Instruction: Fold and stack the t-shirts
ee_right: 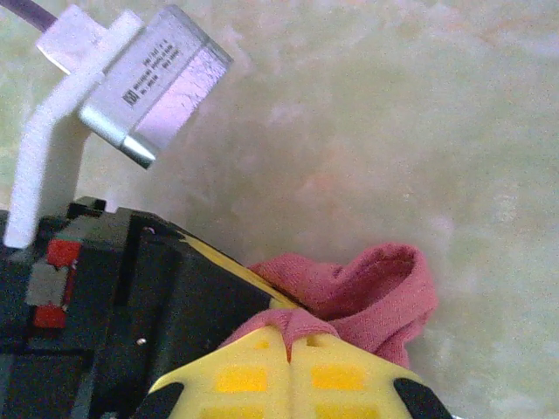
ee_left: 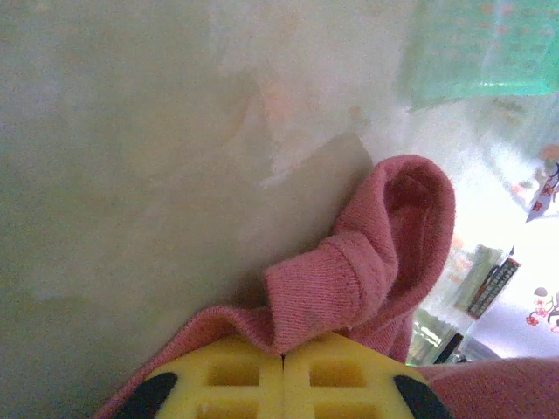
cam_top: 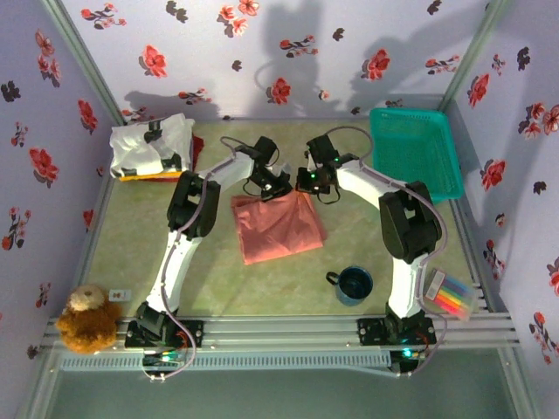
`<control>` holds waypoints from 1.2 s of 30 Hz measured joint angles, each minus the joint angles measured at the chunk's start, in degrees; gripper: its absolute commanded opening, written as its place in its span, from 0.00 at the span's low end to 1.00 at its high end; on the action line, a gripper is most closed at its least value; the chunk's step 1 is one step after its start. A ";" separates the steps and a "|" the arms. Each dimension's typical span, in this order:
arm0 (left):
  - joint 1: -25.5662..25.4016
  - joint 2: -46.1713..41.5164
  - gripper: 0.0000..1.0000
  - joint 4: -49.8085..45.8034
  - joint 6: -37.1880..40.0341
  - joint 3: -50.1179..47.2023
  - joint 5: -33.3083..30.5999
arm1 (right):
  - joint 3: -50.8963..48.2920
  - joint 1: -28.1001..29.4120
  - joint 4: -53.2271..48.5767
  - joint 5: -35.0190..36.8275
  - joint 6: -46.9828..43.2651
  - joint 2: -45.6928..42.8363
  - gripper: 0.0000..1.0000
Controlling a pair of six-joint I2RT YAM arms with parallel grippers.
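Walls (cam_top: 349, 52) papered pale lilac with red and black flowers close in on three sides of a table (cam_top: 131, 236) whose top is smooth, mottled green like marble. On it lies the salmon-pink t-shirt (cam_top: 278, 229), a soft, matte knit folded into a rough rectangle with one skewed corner, at the middle of the table.

The left arm (cam_top: 188, 218) and right arm (cam_top: 406, 227), white and black, bend in from either side of the shirt and partly cover its far edge. Beyond the shirt and to its right stands a teal mesh basket (cam_top: 415, 112), rigid and rectangular. Beyond it to the left sits a pile of t-shirts (cam_top: 153, 147), a rumpled white one with black marks on top and yellow and red cloth showing at the bottom edge.

Nearer than the shirt and far to its left slumps a furry brown teddy bear (cam_top: 86, 316). Just near and right of the shirt stands a dark blue mug (cam_top: 354, 285); farther right lies a clear box of bright markers (cam_top: 452, 298).

The left gripper (ee_left: 282, 356) has its yellow fingers pressed together on a ribbed hem of the pink shirt at the far edge. The right gripper (ee_right: 289, 336) likewise pinches a bunched fold of that hem, just beside the left.
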 measured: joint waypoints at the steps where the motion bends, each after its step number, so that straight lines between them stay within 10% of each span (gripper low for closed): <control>1: 0.02 -0.07 0.00 0.20 0.00 -0.13 0.02 | 0.09 0.00 0.15 -0.04 0.09 0.07 0.00; 21: 0.96 -0.26 0.01 0.66 -0.04 -0.70 0.83 | 6.86 -2.89 1.44 -6.99 7.08 11.82 0.00; 24: 1.62 -0.96 0.22 -0.24 0.22 -0.85 -0.44 | 6.62 -2.89 1.51 -6.97 7.08 12.09 0.00; 36: 7.23 -10.51 0.43 -10.71 2.60 0.42 -9.60 | 2.12 -2.89 5.60 -6.86 6.71 10.12 0.00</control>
